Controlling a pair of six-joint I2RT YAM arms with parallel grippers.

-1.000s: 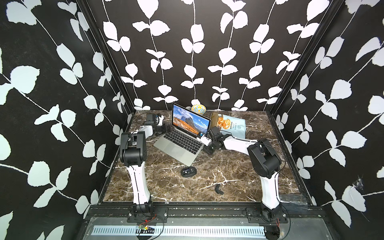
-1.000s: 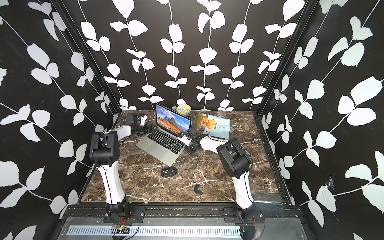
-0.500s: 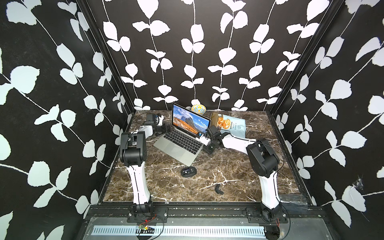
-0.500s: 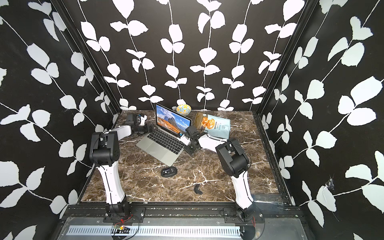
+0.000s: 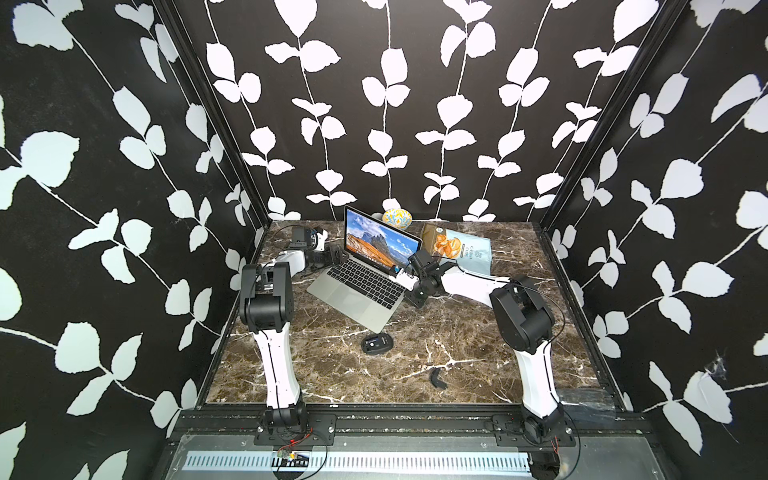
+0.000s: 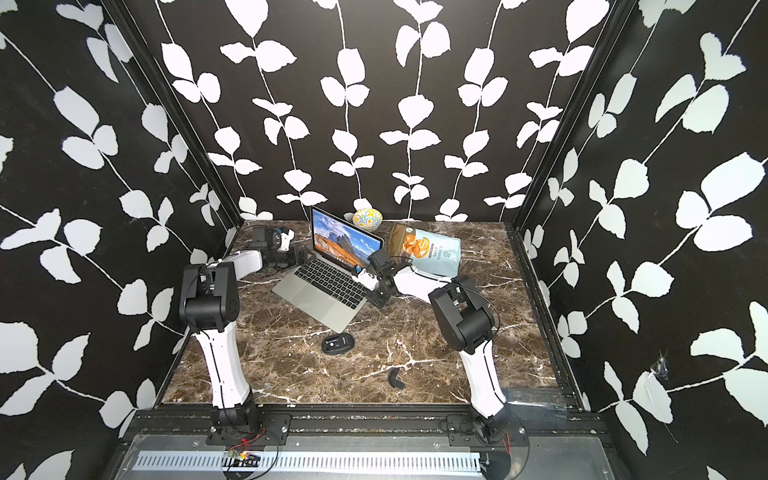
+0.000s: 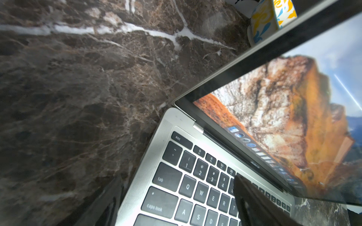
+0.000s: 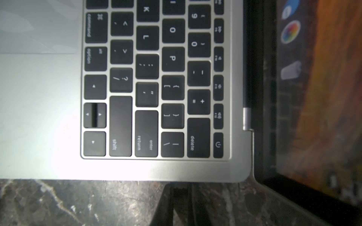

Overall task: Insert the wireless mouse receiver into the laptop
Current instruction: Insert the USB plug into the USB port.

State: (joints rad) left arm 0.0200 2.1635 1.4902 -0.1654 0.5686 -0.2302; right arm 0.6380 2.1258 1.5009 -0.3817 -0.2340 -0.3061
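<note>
L pincer (image 5: 338, 254) wide astride laptop (image 5: 357, 286) corner; R pincer (image 8: 181, 187) narrow at laptop edge, tips dark, contents unreadable.

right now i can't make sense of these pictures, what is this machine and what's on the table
Two robot arms, left and right, stand at the near edge of a marble table. The two wide pictures come from two cameras overhead; the close-ups from cameras on the wrists. On the table: a laptop, a wireless mouse, a curved black piece, a chips bag and a patterned bowl. The left gripper is open at the laptop's left edge; the right gripper is shut at its right edge, nothing visibly held.
</note>
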